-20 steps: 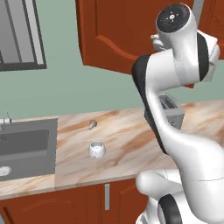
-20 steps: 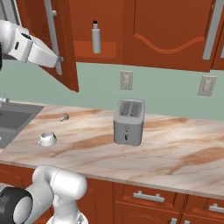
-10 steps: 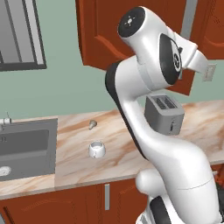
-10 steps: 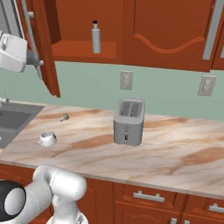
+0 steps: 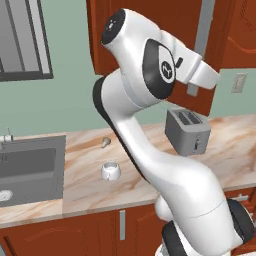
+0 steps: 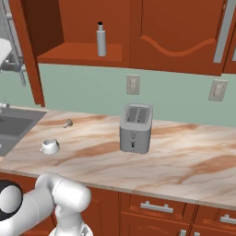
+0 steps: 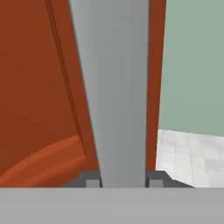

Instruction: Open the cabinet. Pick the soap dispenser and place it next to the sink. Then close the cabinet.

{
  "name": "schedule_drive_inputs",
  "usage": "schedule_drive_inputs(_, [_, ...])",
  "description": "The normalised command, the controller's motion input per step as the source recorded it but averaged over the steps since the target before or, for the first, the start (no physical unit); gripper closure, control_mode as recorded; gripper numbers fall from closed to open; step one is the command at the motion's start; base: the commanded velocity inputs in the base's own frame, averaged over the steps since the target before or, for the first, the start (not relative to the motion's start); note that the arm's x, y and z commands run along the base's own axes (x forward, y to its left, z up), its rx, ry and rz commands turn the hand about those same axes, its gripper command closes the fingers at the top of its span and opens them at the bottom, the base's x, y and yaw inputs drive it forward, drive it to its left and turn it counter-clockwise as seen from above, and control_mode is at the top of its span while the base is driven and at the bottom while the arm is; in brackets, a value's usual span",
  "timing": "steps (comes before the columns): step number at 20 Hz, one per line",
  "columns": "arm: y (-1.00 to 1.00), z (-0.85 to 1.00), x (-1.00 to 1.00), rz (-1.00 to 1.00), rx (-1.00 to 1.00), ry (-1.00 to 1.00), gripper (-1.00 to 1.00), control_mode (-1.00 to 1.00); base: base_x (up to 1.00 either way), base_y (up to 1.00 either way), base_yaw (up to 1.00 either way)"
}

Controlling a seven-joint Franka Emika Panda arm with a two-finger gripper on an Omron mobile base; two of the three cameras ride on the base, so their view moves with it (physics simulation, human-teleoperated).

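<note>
- My gripper (image 7: pixel 119 180) is pinched on the cabinet's long silver handle (image 7: pixel 114 87); in the hand view the bar runs straight up between the two fingertips (image 7: pixel 91 181), with the reddish door face on one side and green wall on the other.
- Over the last second the door (image 6: pixel 28 50) has swung much wider. It was angled partway across the opening; now in the right base view it stands nearly edge-on at the left side of the cabinet (image 6: pixel 83 27).
- In the left base view my arm has swept across the frame with it, and the hand (image 5: pixel 200 75) sits at the handle in front of the open door.
- That swing leaves the shelf fully exposed. The soap dispenser (image 6: pixel 101 40) stands upright on it, near the front, with nothing beside it.
- The sink (image 5: pixel 30 167) lies well off to the left along the counter, past the white cup (image 5: pixel 110 170), with bare marble beside it.
- I judge the opening step still under way. Next I would keep hold of the handle and swing the door further open.
- The toaster (image 6: pixel 135 127) sits below and to the right of the shelf, out of a direct reach line.
</note>
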Motion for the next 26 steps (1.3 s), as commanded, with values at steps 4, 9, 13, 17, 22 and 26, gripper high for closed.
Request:
schedule_drive_inputs(4, [0.39, -0.04, 0.0, -0.12, 0.0, 0.0, 1.0, -1.0, 0.0, 0.0, 0.0])
schedule_drive_inputs(9, [0.42, -0.06, 0.0, -0.1, 0.0, 0.0, 1.0, -1.0, 0.0, 0.0, 0.0])
schedule_drive_inputs(13, [0.38, -0.1, 0.0, -0.06, 0.0, 0.0, -1.0, -1.0, 0.0, 0.0, 0.0])
schedule_drive_inputs(17, [0.16, -0.19, -0.06, 0.0, 0.0, 0.0, -1.0, -1.0, 0.0, 0.0, 0.0])
schedule_drive_inputs(22, [-0.07, -0.21, -0.3, 0.0, 0.0, 0.0, -1.0, -1.0, 0.0, 0.0, 0.0])
schedule_drive_inputs(26, [-0.1, -0.27, -0.4, 0.01, 0.0, 0.03, -1.0, -1.0, 0.0, 0.0, 0.0])
